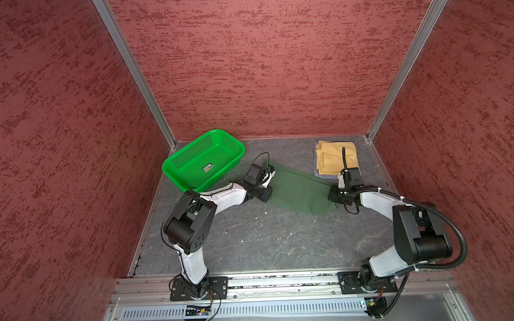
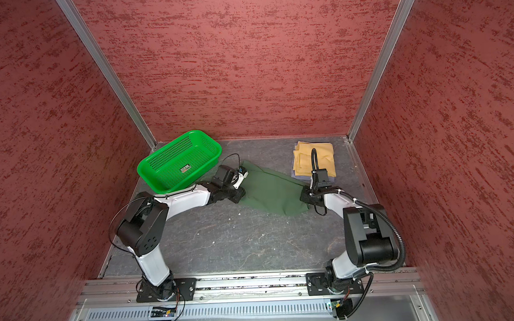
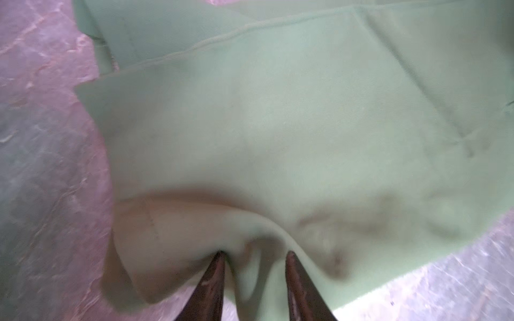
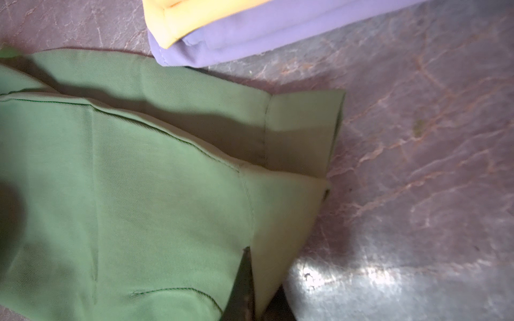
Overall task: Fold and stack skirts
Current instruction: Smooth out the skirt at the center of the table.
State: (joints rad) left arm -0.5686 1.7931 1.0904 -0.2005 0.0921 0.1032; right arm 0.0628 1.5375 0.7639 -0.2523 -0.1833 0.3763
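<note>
The dark green skirt lies spread on the table between my two grippers. My left gripper stands at its left end, jaws apart, with a loose ridge of the green cloth between the fingertips. My right gripper is shut on the skirt's right hem corner, lifting it slightly. At the back right, the folded mustard-yellow skirt rests on the folded lavender-grey skirt.
A bright green perforated basket stands at the back left, close behind the left arm. The dark marbled table is walled in red on three sides. The folded stack lies just behind the right wrist.
</note>
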